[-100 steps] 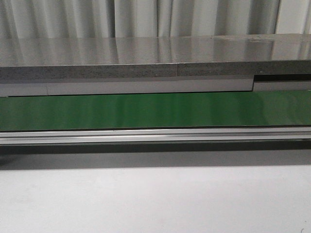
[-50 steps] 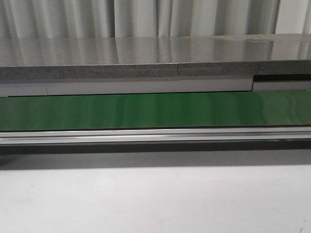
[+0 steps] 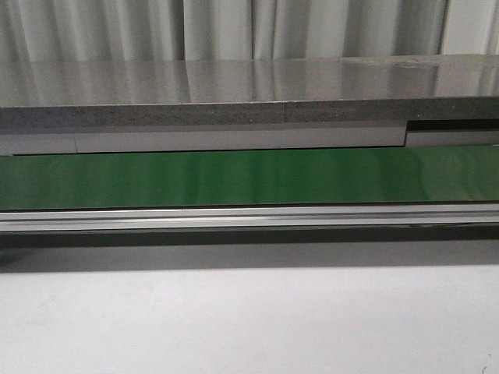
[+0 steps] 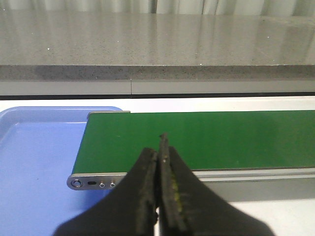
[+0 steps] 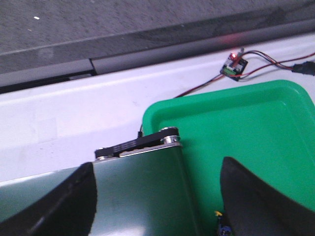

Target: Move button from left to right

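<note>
No yellow-orange button cap shows in any view. In the right wrist view a small dark thing with tiny yellow and blue marks [image 5: 221,223] lies in the green tray [image 5: 266,123], mostly hidden by my right finger; I cannot tell whether it is the button. My right gripper [image 5: 157,194] is open and empty over the right end of the green conveyor belt [image 5: 142,191] and the tray's edge. My left gripper [image 4: 158,147] is shut with nothing between its jaws, over the front edge of the belt [image 4: 206,137] near its left end. Neither gripper shows in the front view.
A blue tray [image 4: 34,162] lies past the belt's left end. A small circuit board with a red light and wires [image 5: 234,65] lies on the white table behind the green tray. A grey stone ledge [image 3: 234,97] runs behind the belt [image 3: 234,178].
</note>
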